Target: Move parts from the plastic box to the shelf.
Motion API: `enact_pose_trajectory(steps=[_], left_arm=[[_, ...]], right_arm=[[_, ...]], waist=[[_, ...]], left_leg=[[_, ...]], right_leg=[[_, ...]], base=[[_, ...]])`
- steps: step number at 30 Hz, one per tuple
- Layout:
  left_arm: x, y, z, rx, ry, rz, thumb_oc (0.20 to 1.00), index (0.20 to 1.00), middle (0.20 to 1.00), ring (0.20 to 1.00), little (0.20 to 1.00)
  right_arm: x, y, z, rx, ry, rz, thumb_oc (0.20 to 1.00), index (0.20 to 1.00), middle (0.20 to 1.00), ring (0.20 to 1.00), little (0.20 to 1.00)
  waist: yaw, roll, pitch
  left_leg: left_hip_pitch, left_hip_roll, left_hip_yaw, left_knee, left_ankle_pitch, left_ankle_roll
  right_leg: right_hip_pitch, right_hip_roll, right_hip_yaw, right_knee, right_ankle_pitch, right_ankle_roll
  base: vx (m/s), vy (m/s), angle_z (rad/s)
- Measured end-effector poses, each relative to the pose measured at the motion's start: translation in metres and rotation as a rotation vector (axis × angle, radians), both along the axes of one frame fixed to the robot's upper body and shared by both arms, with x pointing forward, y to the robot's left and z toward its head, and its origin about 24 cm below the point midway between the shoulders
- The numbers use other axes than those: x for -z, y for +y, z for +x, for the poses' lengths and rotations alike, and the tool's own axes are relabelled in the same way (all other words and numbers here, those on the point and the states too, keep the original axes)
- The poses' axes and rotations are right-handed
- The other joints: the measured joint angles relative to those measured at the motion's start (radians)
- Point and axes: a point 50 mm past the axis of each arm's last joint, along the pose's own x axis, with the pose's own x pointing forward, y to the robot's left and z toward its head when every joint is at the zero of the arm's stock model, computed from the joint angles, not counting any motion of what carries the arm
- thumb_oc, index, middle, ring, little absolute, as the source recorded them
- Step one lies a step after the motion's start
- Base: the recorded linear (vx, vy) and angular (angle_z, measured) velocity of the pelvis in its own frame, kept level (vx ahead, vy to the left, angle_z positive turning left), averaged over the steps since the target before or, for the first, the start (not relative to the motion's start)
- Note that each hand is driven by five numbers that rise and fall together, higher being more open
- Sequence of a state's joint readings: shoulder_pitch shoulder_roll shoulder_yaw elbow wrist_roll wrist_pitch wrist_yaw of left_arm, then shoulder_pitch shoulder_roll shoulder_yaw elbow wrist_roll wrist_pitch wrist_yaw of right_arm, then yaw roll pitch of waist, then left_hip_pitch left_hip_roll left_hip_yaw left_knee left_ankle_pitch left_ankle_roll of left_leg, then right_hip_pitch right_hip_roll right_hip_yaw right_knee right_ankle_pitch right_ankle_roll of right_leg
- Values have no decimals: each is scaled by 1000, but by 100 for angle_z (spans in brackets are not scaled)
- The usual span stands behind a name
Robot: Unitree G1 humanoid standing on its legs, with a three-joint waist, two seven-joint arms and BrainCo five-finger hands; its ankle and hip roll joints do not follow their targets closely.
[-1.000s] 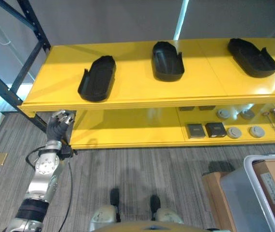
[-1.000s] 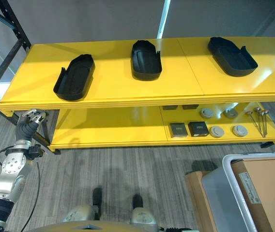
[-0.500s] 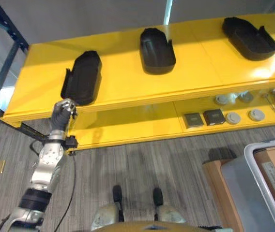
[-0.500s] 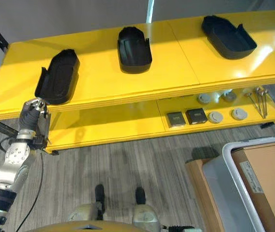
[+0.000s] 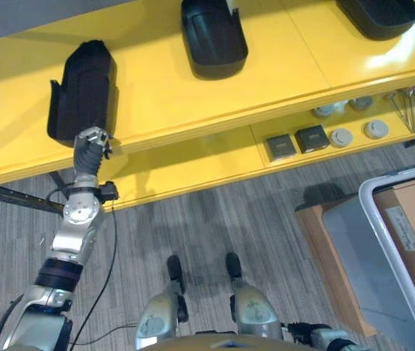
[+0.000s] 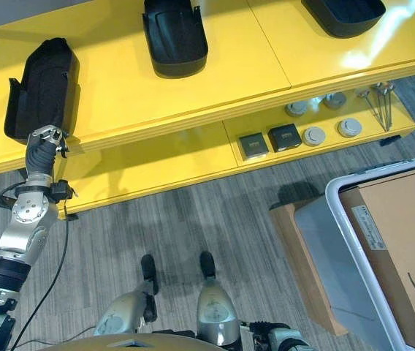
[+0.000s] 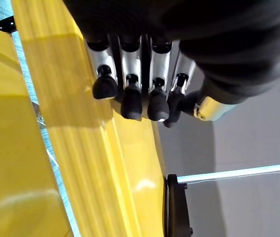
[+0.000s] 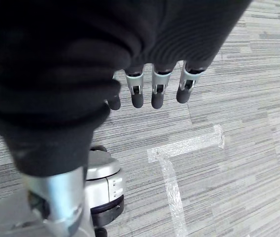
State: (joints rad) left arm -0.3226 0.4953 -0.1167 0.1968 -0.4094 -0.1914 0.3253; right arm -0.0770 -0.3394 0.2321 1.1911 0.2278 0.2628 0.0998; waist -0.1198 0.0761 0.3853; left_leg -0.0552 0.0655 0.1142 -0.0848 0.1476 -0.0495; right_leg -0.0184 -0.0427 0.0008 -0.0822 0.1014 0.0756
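Plastic box (image 6: 383, 248) cut off at edge

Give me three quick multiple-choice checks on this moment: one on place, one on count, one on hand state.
1. Where is the left hand?
A. at the front edge of the yellow shelf's top board, by the leftmost black moulded plastic part
B. inside the plastic box
C. on the lower board

2. How many black moulded parts show on the top board?
A. one
B. three
C. five

3. What does the left hand hold?
A. a black part
B. a cardboard box
C. nothing

Key: 1 A, it sits at the top board edge beside the leftmost part. 2 B, leftmost, middle part, right part. 3 C, the left wrist view shows curled fingers empty.
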Motion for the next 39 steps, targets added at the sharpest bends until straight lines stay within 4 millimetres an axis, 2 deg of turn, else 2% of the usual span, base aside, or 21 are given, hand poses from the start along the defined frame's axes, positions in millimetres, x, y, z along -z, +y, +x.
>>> enact_pose_trajectory(steps=[5,9,12,16,20,24,27,31,34,38,39], left_arm=[[2,3,1,-27,7,-5,200,200,200,200,200],[-10,8,5,-53,-45,-11,200,200,200,200,200],[-41,13,11,-59,-190,-96,200,200,200,200,200],[-68,15,10,-12,-328,-193,200,200,200,200,200],[-83,18,7,0,-397,-226,200,200,200,200,200],[-80,20,10,-10,-352,-208,200,200,200,200,200],[-70,30,14,-48,-273,-187,200,200,200,200,200],[-65,32,15,-53,-250,-184,200,200,200,200,200],[-53,36,10,-54,-209,-169,200,200,200,200,200],[-24,44,-1,-89,-115,-162,200,200,200,200,200],[-23,45,-1,-93,-114,-163,200,200,200,200,200]], right_arm=[[-2,-3,5,-3,-14,-9,1000,1000,1000,1000,1000],[-5,-6,10,-7,-27,-18,1000,1000,1000,1000,1000],[-5,-6,11,-11,-27,-16,1000,1000,1000,1000,1000],[-4,-4,11,-36,-21,-17,1000,1000,1000,1000,1000],[-6,-1,18,-69,-45,-17,1000,1000,1000,1000,1000],[-7,-2,20,-83,-47,-25,1000,1000,1000,1000,1000],[-7,-2,20,-82,-45,-26,1000,1000,1000,1000,1000],[-7,-2,21,-82,-49,-26,1000,1000,1000,1000,1000],[-7,-2,21,-82,-49,-26,1000,1000,1000,1000,1000],[-7,-3,21,-80,-46,-28,1000,1000,1000,1000,1000],[-8,-4,21,-80,-47,-30,1000,1000,1000,1000,1000]], waist=[[4,-4,26],[4,-9,66],[-2,-17,80],[-7,-19,81],[-15,-19,81],[-16,-19,81],[-18,-18,81],[-13,-18,81],[-8,-18,81],[6,-10,85],[12,-10,85]], left_leg=[[0,1,5,5,0,0],[-1,3,21,5,-4,-6],[-14,5,21,5,1,-2],[-13,8,21,5,2,-1],[-12,13,21,5,2,-3],[-10,15,22,5,3,-5],[-9,15,23,5,3,-6],[-9,16,23,5,4,-7],[-8,16,23,5,5,-8],[-6,17,22,5,6,-9],[-6,16,22,5,6,-9]], right_leg=[[-3,1,4,0,2,-1],[-12,1,17,0,9,0],[-22,4,19,0,16,-1],[-23,7,19,0,17,-1],[-22,11,19,1,17,-2],[-21,13,19,1,18,-3],[-20,13,20,1,19,-4],[-20,13,18,1,19,-5],[-18,13,16,1,19,-5],[-16,13,15,1,20,-6],[-16,13,14,0,20,-6]], base=[[2,3,-1],[5,5,-9],[2,1,-1],[0,0,0],[0,0,0],[0,0,0],[0,0,0],[0,0,0],[0,0,0],[-7,40,1],[-4,29,5]])
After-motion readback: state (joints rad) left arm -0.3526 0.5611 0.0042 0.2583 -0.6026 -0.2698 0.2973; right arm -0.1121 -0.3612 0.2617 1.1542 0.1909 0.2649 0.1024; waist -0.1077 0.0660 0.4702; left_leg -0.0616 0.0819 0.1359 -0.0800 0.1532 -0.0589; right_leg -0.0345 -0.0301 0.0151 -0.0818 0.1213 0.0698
